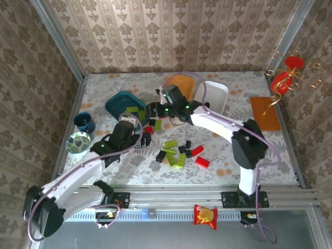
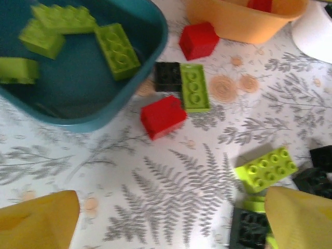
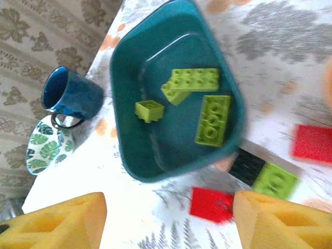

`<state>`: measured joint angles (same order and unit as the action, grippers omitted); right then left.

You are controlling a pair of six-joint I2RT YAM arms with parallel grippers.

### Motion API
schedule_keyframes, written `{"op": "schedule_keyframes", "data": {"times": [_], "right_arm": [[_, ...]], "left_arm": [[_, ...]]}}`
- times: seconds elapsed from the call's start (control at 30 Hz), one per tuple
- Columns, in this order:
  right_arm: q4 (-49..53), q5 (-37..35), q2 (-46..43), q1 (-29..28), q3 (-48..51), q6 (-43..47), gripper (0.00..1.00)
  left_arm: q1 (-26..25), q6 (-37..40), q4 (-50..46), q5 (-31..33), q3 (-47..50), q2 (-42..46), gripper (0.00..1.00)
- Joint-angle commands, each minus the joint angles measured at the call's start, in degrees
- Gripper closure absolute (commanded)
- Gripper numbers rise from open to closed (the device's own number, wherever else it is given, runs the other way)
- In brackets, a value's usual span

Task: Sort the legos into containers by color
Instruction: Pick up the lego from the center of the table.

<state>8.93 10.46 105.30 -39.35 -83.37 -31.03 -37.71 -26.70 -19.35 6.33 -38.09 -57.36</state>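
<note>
Left hand (image 2: 168,228) is hovering wide and empty over loose legos (image 1: 179,153) mid-counter. Right hand (image 3: 168,223), wide too, is hanging over the teal tub (image 3: 124,150) toward the far-left corner. You're wanting the red brick (image 2: 162,116) centred in the left hand before closing, clear of the tub rim.

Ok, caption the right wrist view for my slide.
Open right gripper near the dark teal tub, which holds lime green bricks; red bricks lie outside it.

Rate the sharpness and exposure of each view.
Top external: sharp and evenly lit, no glare on the table. Left wrist: the lime brick at centre is crisp, the yellow fingers out of focus, the white tub washed out. Right wrist: motion blur, the red bricks smeared, the teal tub soft-edged.
</note>
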Motion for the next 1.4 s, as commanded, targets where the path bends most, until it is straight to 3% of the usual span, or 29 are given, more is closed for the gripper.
{"op": "schedule_keyframes", "data": {"times": [0.0, 0.23, 0.43, 0.6, 0.73, 1.03, 1.37], "right_arm": [[-0.8, -5.3, -6.4, 1.7, 8.8, 1.5, 0.34], [-1.0, -8.7, -17.3, 3.8, 23.4, 0.7, 0.34], [-1.4, -9.1, -20.8, 4.7, 26.7, -0.1, 0.35], [-1.4, -9.0, -22.0, 5.3, 27.9, 0.1, 0.35], [-1.8, -8.5, -22.9, 5.9, 28.4, 0.0, 0.35], [-1.9, -8.2, -25.3, 7.3, 30.8, -0.3, 0.35], [-2.5, -8.0, -27.2, 8.1, 32.0, -0.6, 0.35]], "left_arm": [[0.3, 2.2, -0.3, -7.1, -4.8, -7.3, 0.17], [0.1, 4.1, 1.9, -6.9, -10.2, -23.4, 0.10], [0.0, 4.5, 6.3, 0.7, -11.7, -30.9, 0.20], [0.1, 4.1, 12.3, 6.3, -10.7, -32.9, 0.22], [0.4, 3.7, 14.6, 9.1, -11.1, -35.4, 0.30], [0.6, 3.0, 16.4, 10.0, -11.0, -39.5, 0.37], [-0.3, 1.7, 16.9, 7.6, -7.8, -36.6, 0.62]]}}
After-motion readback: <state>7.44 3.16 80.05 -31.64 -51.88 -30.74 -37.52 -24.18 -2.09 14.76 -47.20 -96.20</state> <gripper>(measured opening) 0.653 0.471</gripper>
